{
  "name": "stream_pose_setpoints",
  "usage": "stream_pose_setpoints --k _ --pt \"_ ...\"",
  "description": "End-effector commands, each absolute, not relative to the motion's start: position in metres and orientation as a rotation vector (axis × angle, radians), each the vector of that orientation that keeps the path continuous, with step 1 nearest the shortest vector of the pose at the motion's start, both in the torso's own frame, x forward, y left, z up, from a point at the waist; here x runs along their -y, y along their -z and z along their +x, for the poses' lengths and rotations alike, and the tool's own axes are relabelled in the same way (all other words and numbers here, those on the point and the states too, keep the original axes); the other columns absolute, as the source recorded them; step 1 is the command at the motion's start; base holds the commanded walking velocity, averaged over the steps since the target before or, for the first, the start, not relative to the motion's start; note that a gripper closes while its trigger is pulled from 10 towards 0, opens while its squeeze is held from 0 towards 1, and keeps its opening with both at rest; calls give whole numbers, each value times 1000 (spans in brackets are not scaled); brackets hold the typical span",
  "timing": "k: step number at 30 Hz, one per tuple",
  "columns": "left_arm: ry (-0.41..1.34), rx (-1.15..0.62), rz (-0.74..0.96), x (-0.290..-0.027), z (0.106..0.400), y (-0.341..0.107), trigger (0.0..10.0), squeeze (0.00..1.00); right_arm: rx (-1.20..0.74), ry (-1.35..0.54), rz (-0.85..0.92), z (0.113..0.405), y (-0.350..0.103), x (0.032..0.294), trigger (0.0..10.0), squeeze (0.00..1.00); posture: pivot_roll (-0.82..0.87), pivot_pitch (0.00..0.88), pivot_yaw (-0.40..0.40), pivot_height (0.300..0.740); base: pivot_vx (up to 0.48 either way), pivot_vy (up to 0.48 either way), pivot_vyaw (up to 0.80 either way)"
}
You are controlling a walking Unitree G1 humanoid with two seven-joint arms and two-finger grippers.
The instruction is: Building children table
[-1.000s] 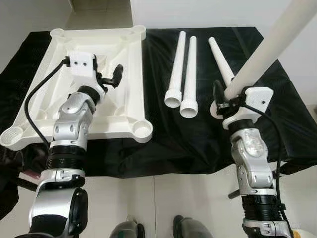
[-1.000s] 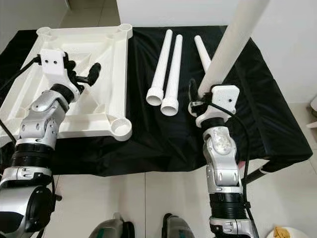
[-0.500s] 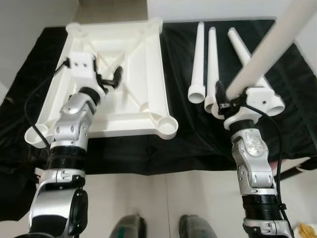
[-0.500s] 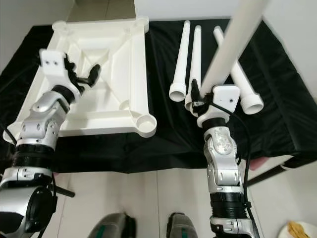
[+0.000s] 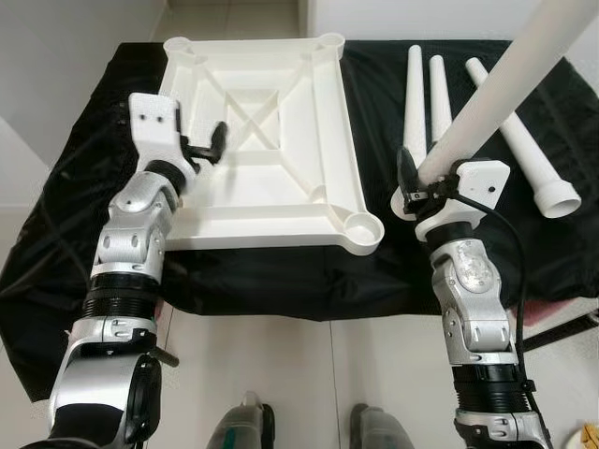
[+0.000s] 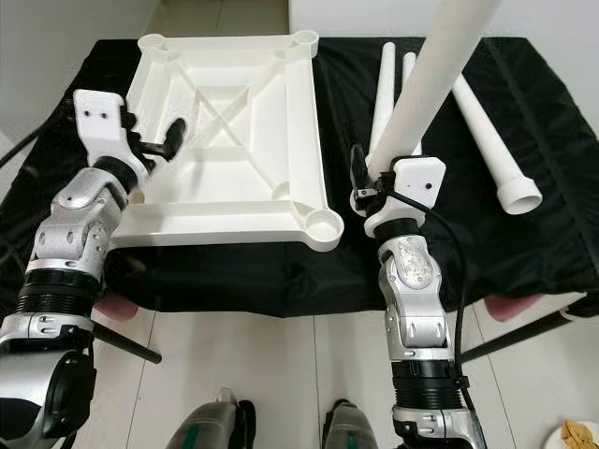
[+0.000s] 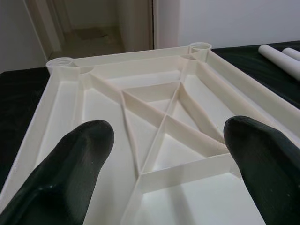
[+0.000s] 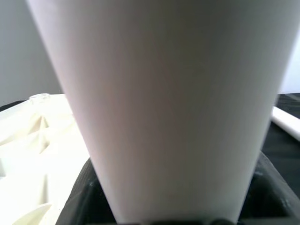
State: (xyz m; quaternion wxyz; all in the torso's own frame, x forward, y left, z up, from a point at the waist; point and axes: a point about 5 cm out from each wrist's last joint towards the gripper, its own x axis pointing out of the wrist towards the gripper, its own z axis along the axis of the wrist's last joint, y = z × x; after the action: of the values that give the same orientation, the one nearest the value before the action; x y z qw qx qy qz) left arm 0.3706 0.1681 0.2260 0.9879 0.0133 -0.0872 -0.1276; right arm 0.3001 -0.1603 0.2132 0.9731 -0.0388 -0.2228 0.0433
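- While the white tabletop (image 5: 267,140) lies upside down on my black cloth (image 5: 374,271), ribs and corner sockets up, my left gripper (image 5: 211,148) hovers over its left side, fingers (image 7: 70,164) spread, holding nothing.
- My right gripper (image 5: 416,182) pinches a white leg (image 5: 510,89), raised, just right of the tabletop.
- Three more legs (image 5: 416,98) lie on the cloth behind it.

Smooth white plastic tabletop (image 5: 271,140) with a soft shine, smooth matt white plastic leg (image 6: 430,84) in the right gripper (image 6: 367,178), more white plastic legs (image 5: 519,140) the same, wrinkly black cloth (image 5: 281,271), shiny silver metal arms, matt black rubbery fingers (image 7: 70,168)
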Motion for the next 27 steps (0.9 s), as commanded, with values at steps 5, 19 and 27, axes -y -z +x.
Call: stream_pose_setpoints --k 5,19,27 --pt "296 183 104 -166 368 -228 10000 0 449 -78 -67 301 -213 160 10000 0 -22 111 72 740 0 0 0" --pt "612 72 354 -142 358 -205 10000 0 406 -47 10 306 -211 166 10000 0 -19 101 64 740 0 0 0" --pt "765 -15 442 -130 354 -190 10000 0 413 -50 6 306 -212 168 10000 0 -29 98 68 740 0 0 0"
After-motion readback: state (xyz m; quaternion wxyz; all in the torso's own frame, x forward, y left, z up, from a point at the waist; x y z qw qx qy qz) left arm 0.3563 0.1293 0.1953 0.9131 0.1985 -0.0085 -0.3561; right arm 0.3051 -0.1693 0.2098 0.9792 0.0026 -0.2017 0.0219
